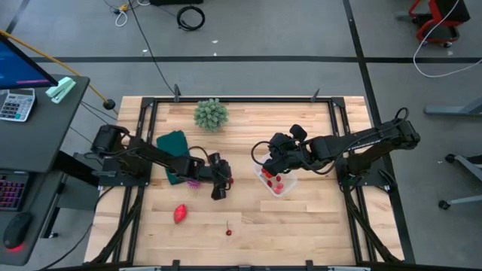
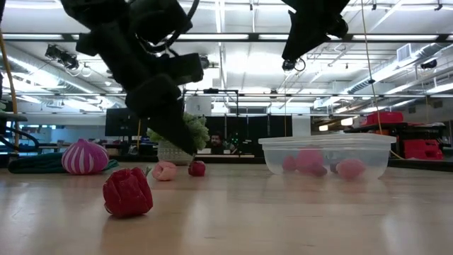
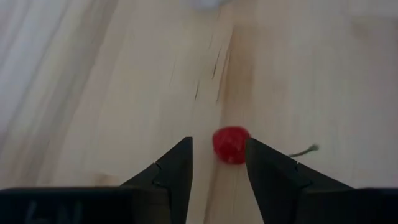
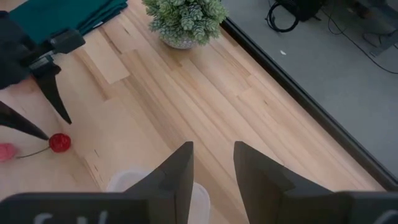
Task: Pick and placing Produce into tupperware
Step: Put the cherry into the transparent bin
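Your left gripper [image 3: 217,163] hung low over the wooden table [image 1: 301,218], fingers spread with a small red berry [image 3: 231,145] sitting on the boards between the tips, not yet pinched; a thin green stem trailed from it. Seen from the right wrist, that same berry [image 4: 60,142] lay right by the left arm's dark fingertips, with a pink piece [image 4: 6,151] just beside it.

Your right gripper [image 4: 213,163] hovered directly above the clear tupperware tub [image 1: 276,183], its fingers parted and holding nothing. From table height the tub [image 2: 327,156] already held several pink and red pieces [image 2: 309,161].

Left of the tub, well apart from it, you had a larger red strawberry-like piece [image 1: 180,214] and a tiny red berry [image 1: 228,232] loose on the boards. The purple-pink striped ball [image 2: 84,157] rested against the dark green cloth [image 1: 172,143], farther left of the tub than your left gripper. The spiky green plant [image 1: 210,114] stood beyond the tub, near the table's far edge.
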`<state>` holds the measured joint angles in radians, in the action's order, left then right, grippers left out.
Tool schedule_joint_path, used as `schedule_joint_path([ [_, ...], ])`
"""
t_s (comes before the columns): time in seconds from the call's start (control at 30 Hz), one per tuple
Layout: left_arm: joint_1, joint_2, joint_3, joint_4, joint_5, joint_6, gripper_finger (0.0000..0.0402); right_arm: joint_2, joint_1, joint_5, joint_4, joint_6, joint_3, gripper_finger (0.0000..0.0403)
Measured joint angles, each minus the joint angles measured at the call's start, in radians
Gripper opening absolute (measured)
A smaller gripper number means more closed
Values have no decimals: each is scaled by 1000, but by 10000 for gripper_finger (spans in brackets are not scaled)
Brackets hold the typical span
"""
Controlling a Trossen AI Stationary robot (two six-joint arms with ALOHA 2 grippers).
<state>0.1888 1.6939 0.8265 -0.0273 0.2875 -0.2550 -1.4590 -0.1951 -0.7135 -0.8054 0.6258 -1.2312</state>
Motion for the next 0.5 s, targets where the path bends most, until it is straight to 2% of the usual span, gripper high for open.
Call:
schedule_joint_path([
  [0.37, 40, 13, 0, 14, 2, -3, 152, 0, 0, 0, 2, 0, 0, 123],
  [0.5, 36, 42, 1, 31, 48, -1, 157, 0, 0, 0, 1, 1, 0, 123],
])
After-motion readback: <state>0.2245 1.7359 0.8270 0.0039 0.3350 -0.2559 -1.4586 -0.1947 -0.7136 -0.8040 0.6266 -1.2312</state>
